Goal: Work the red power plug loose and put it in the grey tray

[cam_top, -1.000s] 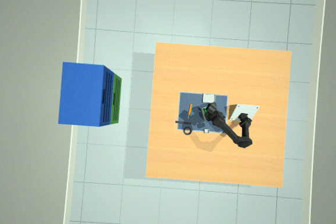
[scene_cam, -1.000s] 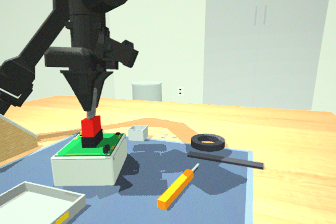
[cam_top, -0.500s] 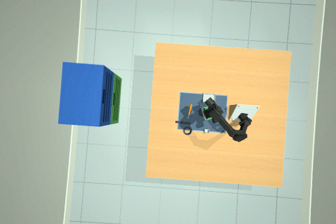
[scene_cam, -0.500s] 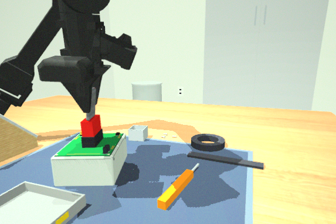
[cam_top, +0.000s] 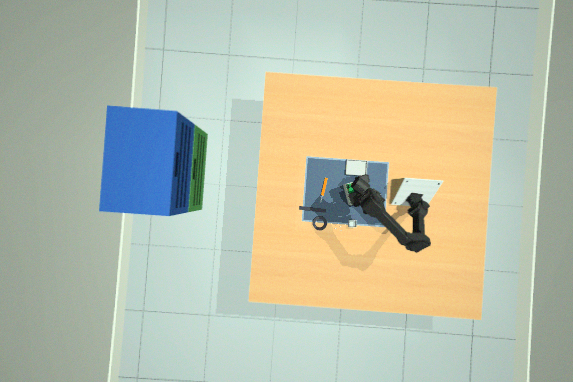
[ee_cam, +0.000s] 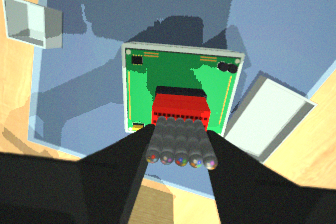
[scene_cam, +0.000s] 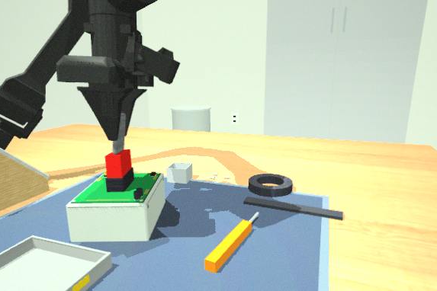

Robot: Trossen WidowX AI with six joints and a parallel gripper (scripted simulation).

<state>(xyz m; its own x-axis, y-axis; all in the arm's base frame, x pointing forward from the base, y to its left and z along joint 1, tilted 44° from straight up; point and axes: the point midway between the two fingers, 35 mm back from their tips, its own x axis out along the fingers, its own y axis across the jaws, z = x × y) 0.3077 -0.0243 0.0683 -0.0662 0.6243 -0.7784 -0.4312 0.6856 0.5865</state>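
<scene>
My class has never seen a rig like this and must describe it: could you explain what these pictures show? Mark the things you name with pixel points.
One black robot arm [cam_top: 391, 222] works over a wooden table [cam_top: 301, 280]. The first picture looks down from above, the second from beside the table, the third from the arm's wrist. The pincer [scene_cam: 117, 142] [ee_cam: 179, 133] grips a bundle of grey wires [scene_cam: 118, 146] [ee_cam: 180, 142] on a red plug [scene_cam: 117, 164] [ee_cam: 181, 105], which sits at a black socket [scene_cam: 117, 184] [ee_cam: 181, 91] on a green circuit board [scene_cam: 90, 192] [ee_cam: 140, 90]. On a blue mat [cam_top: 331, 172] [scene_cam: 275, 259] [ee_cam: 85, 90] lie a shallow grey tray [cam_top: 356, 167] [scene_cam: 107, 260] [ee_cam: 267, 117] and an orange-handled tool [cam_top: 324, 187] [scene_cam: 229, 245].
</scene>
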